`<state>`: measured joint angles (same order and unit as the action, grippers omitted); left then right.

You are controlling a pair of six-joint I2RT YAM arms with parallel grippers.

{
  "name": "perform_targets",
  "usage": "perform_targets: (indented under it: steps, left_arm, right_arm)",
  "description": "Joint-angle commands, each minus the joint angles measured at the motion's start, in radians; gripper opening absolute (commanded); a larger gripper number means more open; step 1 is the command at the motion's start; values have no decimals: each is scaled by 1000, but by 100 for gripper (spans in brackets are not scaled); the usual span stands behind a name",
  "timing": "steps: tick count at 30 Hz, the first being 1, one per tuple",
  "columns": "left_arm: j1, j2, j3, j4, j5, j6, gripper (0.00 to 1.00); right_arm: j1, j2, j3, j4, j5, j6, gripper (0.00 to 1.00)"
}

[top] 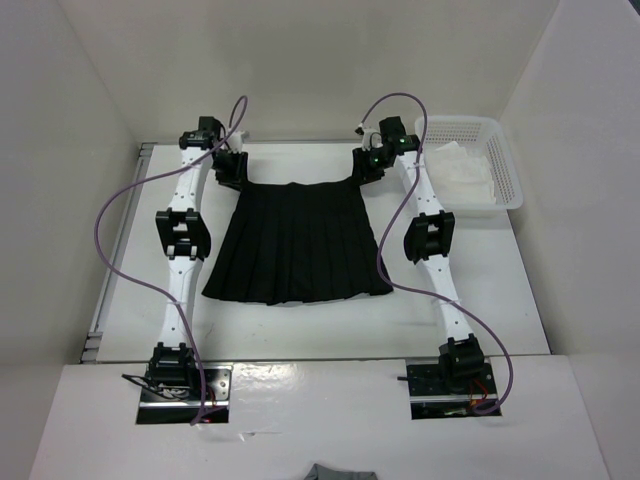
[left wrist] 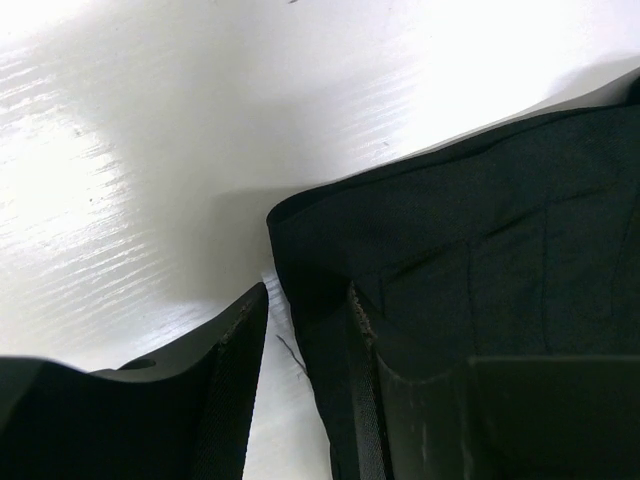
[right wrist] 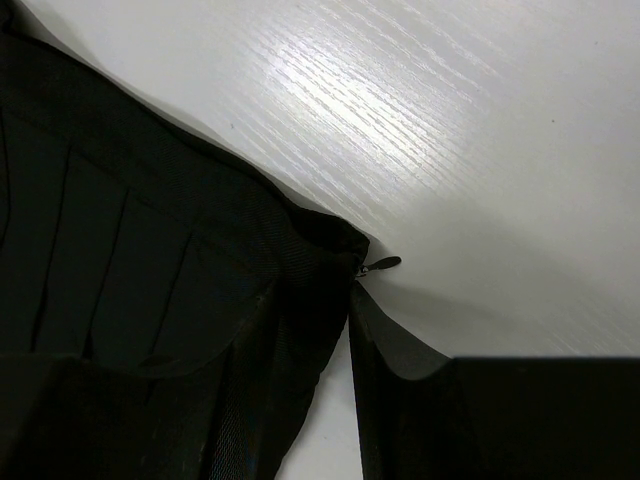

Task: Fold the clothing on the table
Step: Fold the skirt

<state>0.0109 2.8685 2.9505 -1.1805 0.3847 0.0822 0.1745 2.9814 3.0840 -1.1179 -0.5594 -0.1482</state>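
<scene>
White-walled enclosure (top: pixel 300 70), glossy white table (top: pixel 300 325) beneath; all places below are given from the skirt.

1. Skirt (top: pixel 297 245): black and pleated, spread flat on the table with bare white surface on every side. The narrow waistband is at its far edge and the wider hem faces the arm bases.
2. Left gripper (top: pixel 228 170): at the skirt's far-left waistband corner. The overhead view shows only a black mass over that corner. The left wrist view shows the jaws parted and straddling it. One finger (left wrist: pixel 235 380) stands on bare table just outside the fabric edge, with a strip of white between them. The other is over the cloth. The corner is not pinched.
3. Right gripper (top: pixel 368 165): at the skirt's far-right waistband corner. The right wrist view shows the fingertips parted around that corner, not clamping the fabric.
4. Zipper pull (right wrist: pixel 382 264): small and dark, sticking out from the far-right waistband corner onto the table. It shows only in the right wrist view and is too small to find from overhead.
5. Basket (top: pixel 505 160): white mesh plastic, beyond the skirt's far-right corner and apart from it. It shows only overhead.
6. White cloth (top: pixel 462 165): crumpled inside the basket.
7. Purple cables (top: pixel 110 215): looping along both arms, either side of the skirt.
</scene>
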Motion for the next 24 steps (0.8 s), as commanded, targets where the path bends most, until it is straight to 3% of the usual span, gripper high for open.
perform_targets:
  steps: [1, 6, 10, 11, 13, 15, 18, 24]
  left_arm:
    - [6, 52, 22, 4, 51, 39, 45]
    - [6, 75, 32, -5, 82, 48, 45]
    - [6, 75, 32, -5, 82, 57, 30]
    - [6, 75, 32, -5, 82, 57, 21]
    - [6, 75, 32, -5, 82, 57, 12]
    - [6, 75, 32, -14, 82, 57, 0]
    - [6, 66, 32, -14, 72, 57, 0]
    - [15, -20, 21, -33, 117, 57, 0]
  right_arm:
    - [20, -39, 21, -85, 10, -14, 39]
    - [20, -39, 21, -85, 10, -14, 39]
    - [20, -39, 21, -85, 10, -14, 35]
    - [20, -39, 21, -85, 10, -14, 33]
    - [20, -39, 21, -85, 10, -14, 29]
    - [20, -39, 21, -85, 10, -14, 19]
    - [20, -50, 21, -85, 30, -14, 2]
    - [20, -134, 21, -66, 30, -14, 0]
